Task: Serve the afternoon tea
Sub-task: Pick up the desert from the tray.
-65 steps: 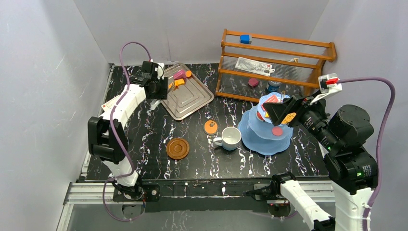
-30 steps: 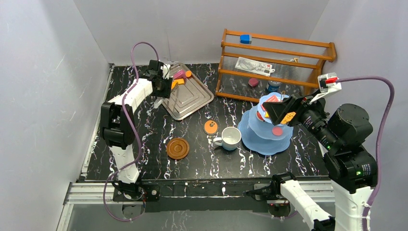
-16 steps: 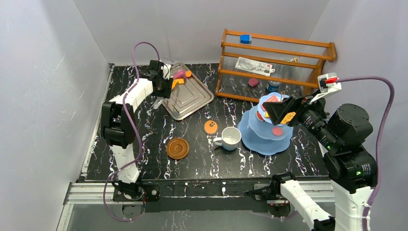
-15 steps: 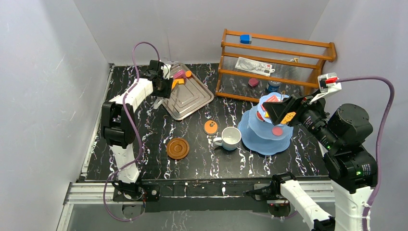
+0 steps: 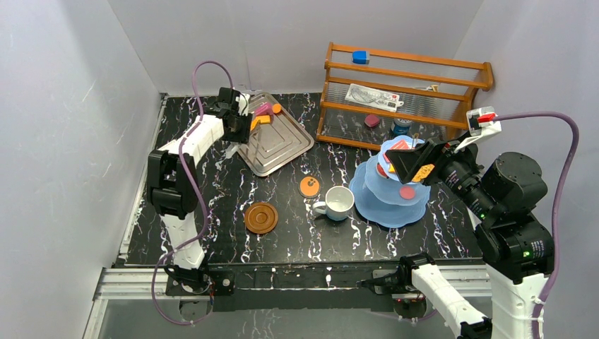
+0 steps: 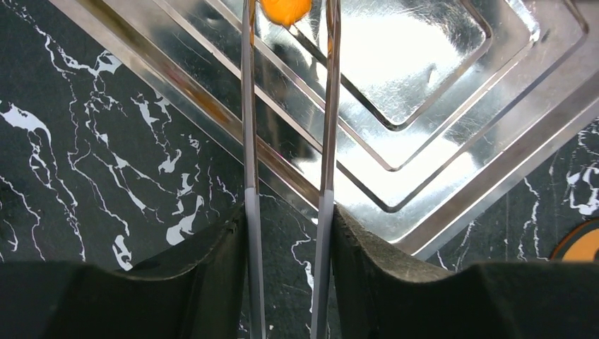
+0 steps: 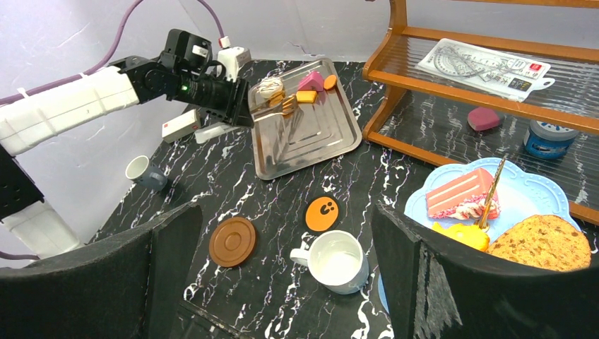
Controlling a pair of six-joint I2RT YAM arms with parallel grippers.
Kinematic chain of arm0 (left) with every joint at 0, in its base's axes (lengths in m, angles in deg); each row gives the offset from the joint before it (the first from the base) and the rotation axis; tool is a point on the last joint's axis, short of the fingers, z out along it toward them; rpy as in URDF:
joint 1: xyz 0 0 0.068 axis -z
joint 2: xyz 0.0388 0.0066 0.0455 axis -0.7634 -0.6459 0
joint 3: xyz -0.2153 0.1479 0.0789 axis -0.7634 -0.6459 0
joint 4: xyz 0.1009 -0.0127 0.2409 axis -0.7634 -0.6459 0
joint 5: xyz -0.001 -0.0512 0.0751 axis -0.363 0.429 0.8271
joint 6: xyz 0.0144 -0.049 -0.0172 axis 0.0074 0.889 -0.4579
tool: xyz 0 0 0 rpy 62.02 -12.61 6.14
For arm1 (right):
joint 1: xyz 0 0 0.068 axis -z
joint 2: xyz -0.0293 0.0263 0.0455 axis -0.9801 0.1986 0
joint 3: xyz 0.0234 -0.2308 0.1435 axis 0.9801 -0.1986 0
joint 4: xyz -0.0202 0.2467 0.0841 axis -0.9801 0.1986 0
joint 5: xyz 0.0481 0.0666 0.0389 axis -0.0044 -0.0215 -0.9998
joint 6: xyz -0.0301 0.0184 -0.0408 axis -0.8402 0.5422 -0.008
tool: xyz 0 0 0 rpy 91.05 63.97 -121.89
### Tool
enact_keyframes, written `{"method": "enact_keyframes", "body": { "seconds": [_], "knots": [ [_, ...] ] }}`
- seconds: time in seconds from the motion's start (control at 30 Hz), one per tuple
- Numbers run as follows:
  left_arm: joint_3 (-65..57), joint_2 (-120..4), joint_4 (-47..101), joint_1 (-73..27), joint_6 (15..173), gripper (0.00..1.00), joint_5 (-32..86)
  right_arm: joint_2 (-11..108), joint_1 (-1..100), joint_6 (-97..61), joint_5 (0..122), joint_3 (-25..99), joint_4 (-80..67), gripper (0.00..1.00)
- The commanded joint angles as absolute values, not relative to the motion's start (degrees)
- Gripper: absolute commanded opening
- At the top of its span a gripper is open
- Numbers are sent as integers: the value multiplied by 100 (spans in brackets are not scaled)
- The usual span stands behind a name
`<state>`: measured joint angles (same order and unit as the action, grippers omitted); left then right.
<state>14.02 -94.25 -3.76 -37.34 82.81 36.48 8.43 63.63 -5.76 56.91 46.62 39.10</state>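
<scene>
Holding metal tongs over the silver tray, left arm at the far left of the bench.
Left wrist view only: the left end effector is narrowed onto both tong arms, fingers pressing them from outside. An orange pastry sits between the tong tips at the frame edge; can't tell if it is pinched. Right wrist view only: a grey mug by the left wall, hidden in the top view. It also shows a pink cake slice and a cookie on the top tier of the light-blue stand. The right end effector is spread wide and holds nothing, hanging just above that stand. The white mug and brown saucer are mid-bench, apart.
</scene>
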Motion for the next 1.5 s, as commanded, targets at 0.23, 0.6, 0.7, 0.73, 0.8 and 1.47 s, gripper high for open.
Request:
{"method": "enact_keyframes", "body": {
  "seconds": [0.23,0.6,0.7,0.73,0.8,1.47],
  "knots": [
    [989,-8170,-720,-3651,8965,33,3552,824,6366,-671,5757,4777,3553,99],
    [605,-7445,-859,-3462,9106,33,3257,805,6369,-655,5727,4732,3581,99],
    [640,-7350,-941,-3406,9079,33,3222,787,6367,-649,5744,4730,3589,99],
    [669,-7324,-997,-3387,9046,33,3161,785,6368,-649,5748,4730,3597,99],
    [717,-7245,-1080,-3323,9003,33,3025,787,6367,-649,5765,4751,3621,99],
    [1062,-6211,-1363,-1923,9447,32,2047,837,6367,-719,5905,4940,3749,99]
  ]
}}
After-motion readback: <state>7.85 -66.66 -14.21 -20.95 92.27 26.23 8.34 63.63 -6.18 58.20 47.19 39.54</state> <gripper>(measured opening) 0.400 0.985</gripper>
